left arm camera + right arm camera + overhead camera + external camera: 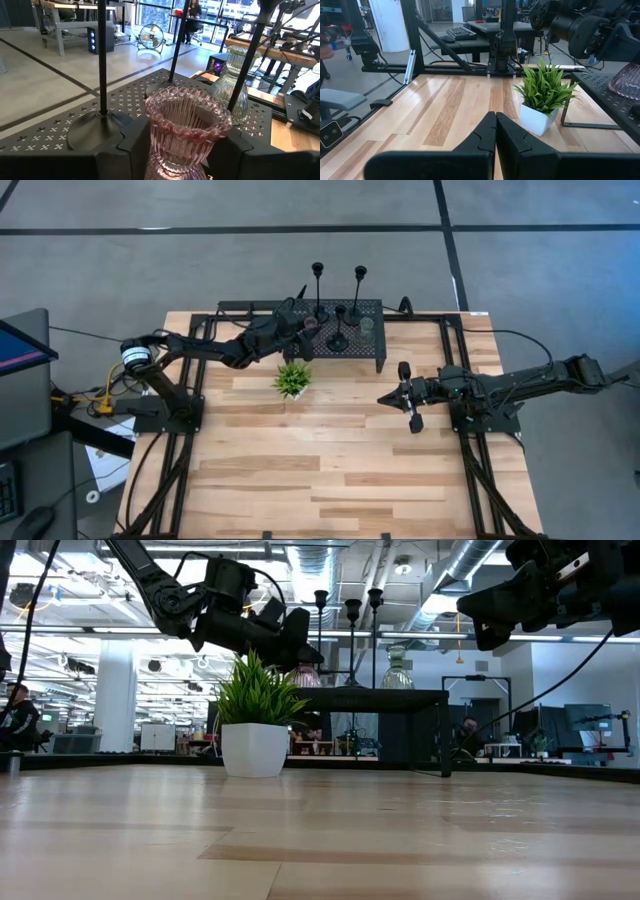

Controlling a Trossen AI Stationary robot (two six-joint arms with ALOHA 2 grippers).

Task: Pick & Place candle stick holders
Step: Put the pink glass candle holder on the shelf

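The left gripper (300,321) is over the near left part of the black mesh rack (372,352). Its dark fingers (127,142) squeeze the pink glass cup (186,127) from both sides. In the low view the pink cup shows just above the rack top.

The green glass cup (232,82) stands on the rack, to the right of the pink one. Three tall black candle stick holders (339,328) stand on the rack too. One round base (95,130) sits right beside the pink cup.

The small potted plant (292,380) stands on the wooden table (330,480), close to the rack's front edge.

The right gripper (385,397) hangs over the table with its fingers pressed together and nothing in them. It is well apart from the rack. The near half of the table is bare wood.
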